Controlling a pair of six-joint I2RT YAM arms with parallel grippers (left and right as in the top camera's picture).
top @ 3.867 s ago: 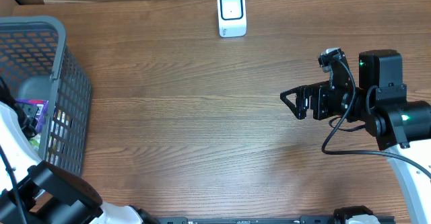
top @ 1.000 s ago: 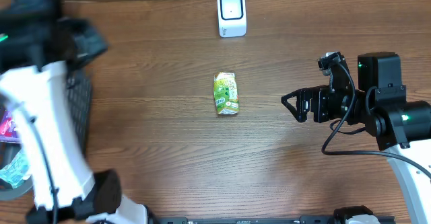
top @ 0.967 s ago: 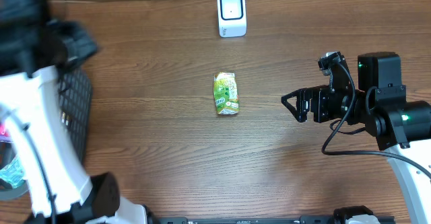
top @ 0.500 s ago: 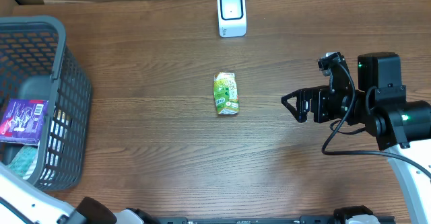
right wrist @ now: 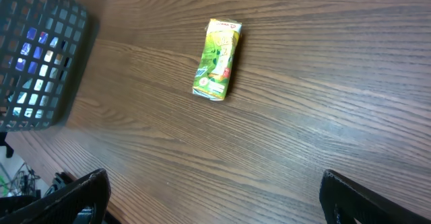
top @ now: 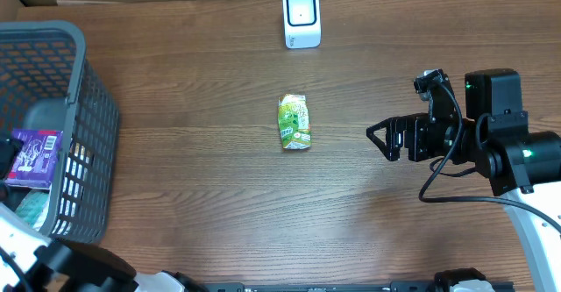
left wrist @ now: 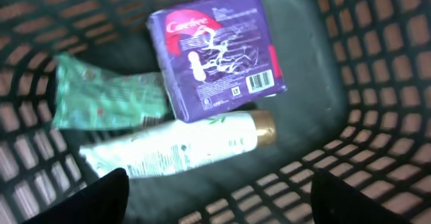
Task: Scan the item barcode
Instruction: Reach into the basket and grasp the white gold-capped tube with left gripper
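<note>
Far left: grey mesh basket (top: 83, 108) sits on the bench (top: 219, 213) at its left edge. My left hand (left wrist: 215, 207) hangs over the inside of it, fingers (left wrist: 101, 197) spread wide at the two bottom corners of the wrist view, nothing between them, touching nothing I can see. Below it in the basket: a green pouch (left wrist: 108, 99) on the left, blurred. A white tube (left wrist: 175, 146) with a gold cap lies across the floor. A purple pack (left wrist: 215, 52) lies flat, partly on top of the tube, its printed barcode (left wrist: 259, 83) facing up at the pack's right corner. Overhead shows the same purple pack (top: 35, 156) against the basket's left side. Mid-bench: the green carton (top: 295, 122) lies flat on bare wood, well apart from the basket and from both hands, long axis running roughly toward the scanner (top: 301, 17). The scanner is white and stands upright at the far edge almost straight behind the carton, with a clear gap between them. Can't make out a barcode on the carton's top face from either view (right wrist: 217, 59). Right: my right hand (top: 379, 138) hovers above the bench to the right of the carton, pointing at it, fingers (right wrist: 74, 197) spread fully, empty, no contact with anything.
</note>
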